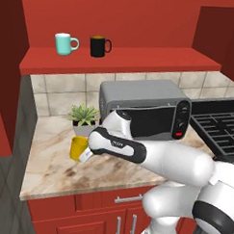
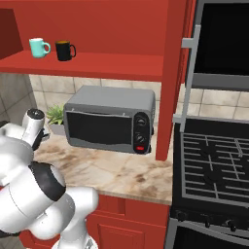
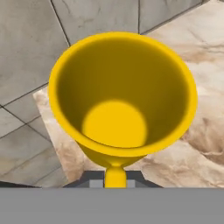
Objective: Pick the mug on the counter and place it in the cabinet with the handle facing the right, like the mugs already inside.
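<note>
Right under our hand camera, the yellow mug point(image 3: 122, 100) opens toward us, empty, its bare round bottom showing. Its handle point(image 3: 115, 176) points to 6 o'clock in the hand view and sits between our fingertips, so our gripper point(image 3: 115, 180) is closed tight on that handle.

From the left base view we see the mug point(image 1: 79, 147) at the counter point(image 1: 49, 169), at 9 o'clock of our gripper point(image 1: 87, 155), and we cannot tell whether its base touches the stone or sits just above it. At 12 o'clock of the mug, just behind it, stands a potted plant point(image 1: 84, 115) against the tiled wall point(image 1: 57, 90). At 3 o'clock of the plant sits a grey toaster oven point(image 1: 144, 109), door closed, taking up the back of the counter. Bare stone lies at 7 and 9 o'clock of the mug, out to the counter's front edge and left end.

Higher up, at 12 o'clock, the red cabinet point(image 1: 121, 61) has its shelf open to us. On it stand a teal mug point(image 1: 64, 43) and a black mug point(image 1: 99, 46), near each other but apart, handles to 3 o'clock, the black one yellowish inside. At 3 o'clock of the black mug the shelf board runs bare to the cabinet's side wall.

At 3 o'clock of the toaster oven lies the stove point(image 2: 214, 165) with its dark grates.
</note>
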